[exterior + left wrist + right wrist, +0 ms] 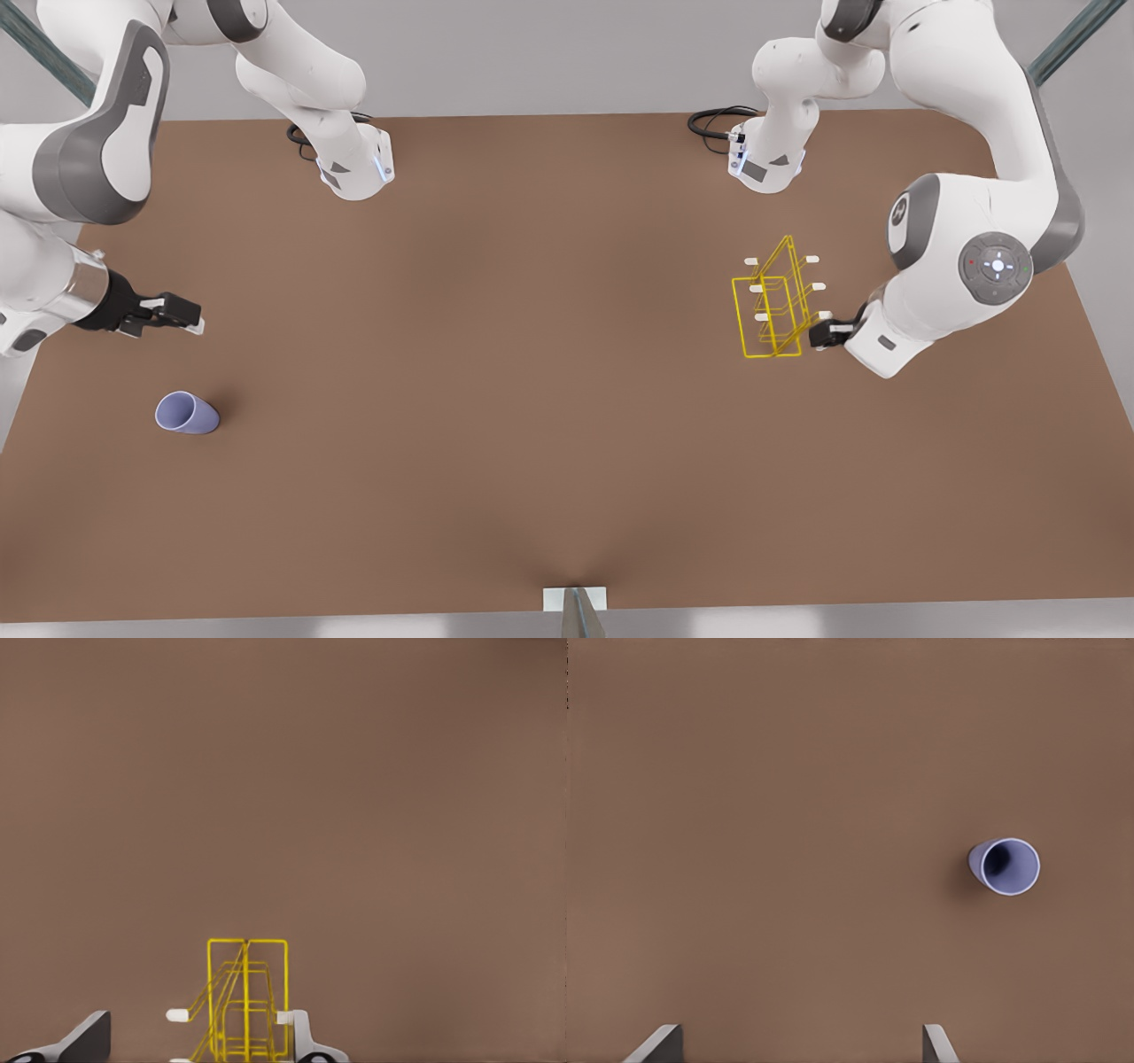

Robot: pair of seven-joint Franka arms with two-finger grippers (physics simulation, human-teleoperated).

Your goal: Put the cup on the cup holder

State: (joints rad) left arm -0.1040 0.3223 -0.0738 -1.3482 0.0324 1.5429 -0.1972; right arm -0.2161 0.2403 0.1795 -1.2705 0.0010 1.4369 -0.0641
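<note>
Moving left gripper (819,335) beside cup holder (772,301).

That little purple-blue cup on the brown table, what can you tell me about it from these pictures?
The small lavender-blue tapered cup is a plain, matte tumbler without a handle, narrower at its base than at its open mouth. In the right wrist view its dark hollow inside shows, and it looks empty. It rests on the brown table, near the front view's left edge, apart from everything else. The right gripper hovers beside it with fingers open, not touching. The yellow wire cup holder stands far across the table.
</note>
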